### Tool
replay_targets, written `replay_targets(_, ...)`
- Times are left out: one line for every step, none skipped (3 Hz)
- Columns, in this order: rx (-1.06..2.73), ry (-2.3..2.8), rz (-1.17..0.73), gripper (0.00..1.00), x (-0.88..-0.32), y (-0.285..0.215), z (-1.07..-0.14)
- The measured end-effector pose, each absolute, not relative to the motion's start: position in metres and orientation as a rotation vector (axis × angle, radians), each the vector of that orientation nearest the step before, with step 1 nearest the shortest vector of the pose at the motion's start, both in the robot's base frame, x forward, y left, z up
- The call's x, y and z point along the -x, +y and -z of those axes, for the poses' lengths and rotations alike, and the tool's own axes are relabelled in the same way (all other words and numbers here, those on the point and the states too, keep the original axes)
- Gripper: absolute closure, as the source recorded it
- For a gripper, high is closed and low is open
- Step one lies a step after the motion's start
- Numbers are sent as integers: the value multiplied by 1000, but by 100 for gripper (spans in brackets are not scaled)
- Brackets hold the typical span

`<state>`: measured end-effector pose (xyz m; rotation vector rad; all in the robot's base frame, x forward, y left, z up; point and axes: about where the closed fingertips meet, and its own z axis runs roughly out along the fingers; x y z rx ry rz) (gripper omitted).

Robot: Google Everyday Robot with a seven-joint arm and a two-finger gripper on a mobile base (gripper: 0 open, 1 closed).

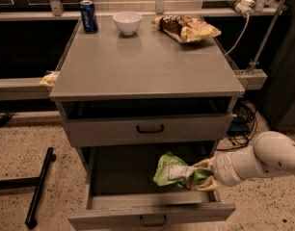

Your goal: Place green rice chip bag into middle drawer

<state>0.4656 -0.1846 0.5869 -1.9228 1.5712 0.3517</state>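
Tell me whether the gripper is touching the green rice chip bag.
Touching. The camera view shows the gripper closed on the right end of the green rice chip bag, holding it above the open middle drawer.

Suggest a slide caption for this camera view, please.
The pincer holds the green rice chip bag over the open middle drawer.

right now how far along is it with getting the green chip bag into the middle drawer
Done so far: the middle drawer stands open, and the green rice chip bag is over its inside. In hand: the gripper, reaching in from the right, is shut on the bag. Left: let go so the bag lies in the drawer, then back out. I cannot tell whether the bag touches the drawer floor.
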Motion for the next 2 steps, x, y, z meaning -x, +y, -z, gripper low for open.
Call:
replay_targets(1958,1502,-354,100,-477,-177,-531)
replay_targets(1955,1497,-340,100,-478,-182,-527)
